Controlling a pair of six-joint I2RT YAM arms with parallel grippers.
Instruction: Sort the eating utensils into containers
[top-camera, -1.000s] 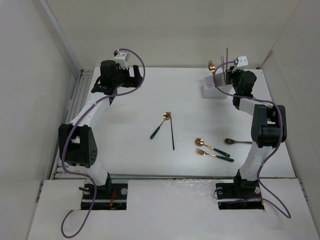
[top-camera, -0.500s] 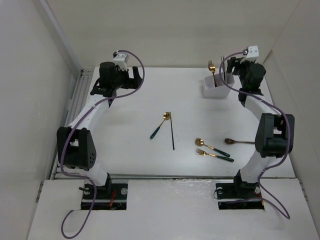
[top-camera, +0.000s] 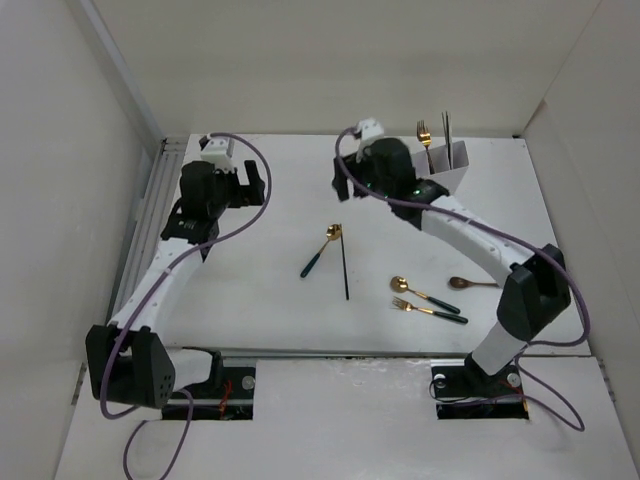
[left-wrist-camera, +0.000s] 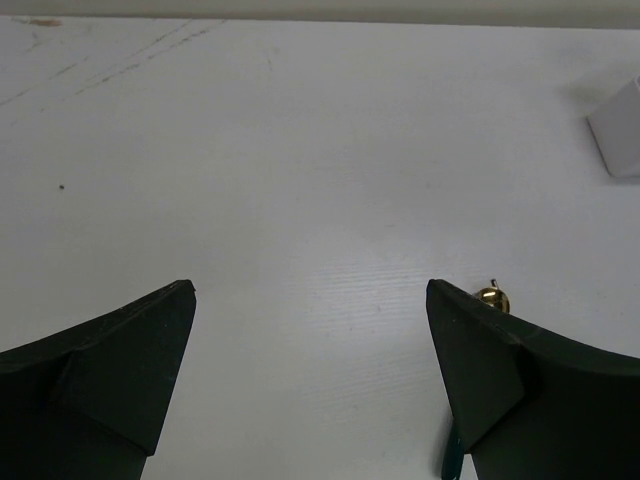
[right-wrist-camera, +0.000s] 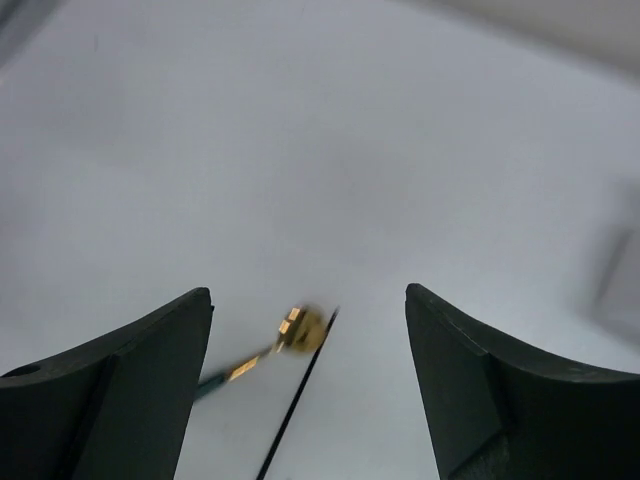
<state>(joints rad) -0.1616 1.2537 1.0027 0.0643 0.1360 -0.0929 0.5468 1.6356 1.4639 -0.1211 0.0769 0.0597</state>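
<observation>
A white table (top-camera: 250, 300) is shown with a holder (top-camera: 455, 168) stood at its far right. A green-handled spoon (top-camera: 320, 252) and a chopstick (top-camera: 345, 268) are laid side by side at centre. A second spoon (top-camera: 425, 294), a fork (top-camera: 430, 310) and a brown spoon (top-camera: 476, 283) are laid at the near right.

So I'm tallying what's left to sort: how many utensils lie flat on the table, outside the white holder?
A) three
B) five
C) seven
B: a gold spoon beside a black chopstick, a second gold spoon, a gold fork and a brown spoon all lie flat, apart from the holder.
</observation>
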